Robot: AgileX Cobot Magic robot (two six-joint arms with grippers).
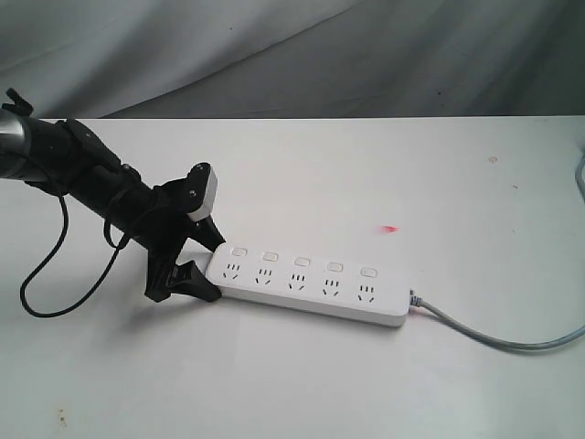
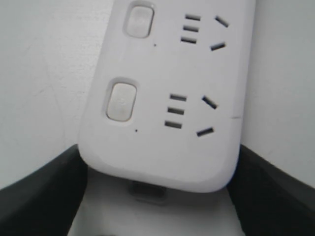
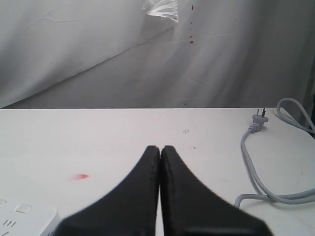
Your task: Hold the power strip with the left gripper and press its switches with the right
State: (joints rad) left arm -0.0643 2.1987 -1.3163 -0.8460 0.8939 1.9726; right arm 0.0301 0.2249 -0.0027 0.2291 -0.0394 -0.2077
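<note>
Strip (image 1: 306, 285) lies flat on white table (image 1: 302, 174), near the centre in the exterior view, outlets facing up; five switches (image 1: 302, 261) in a row along its far edge, none touched. Left gripper (image 1: 210, 277) clamps the strip's rounded left end; its black fingers (image 2: 44, 196) bear on both long edges, the last two switches in plain sight of the left wrist camera. Grey cord (image 1: 494, 337) leaves the strip's right end and runs off to the right; plug (image 3: 258, 117) lies on the table. Right gripper (image 3: 160, 152) closed tight, jaws meeting, empty, held above the table well clear of the strip; unseen from the exterior view. Small red mark (image 1: 390, 228) behind the strip.
</note>
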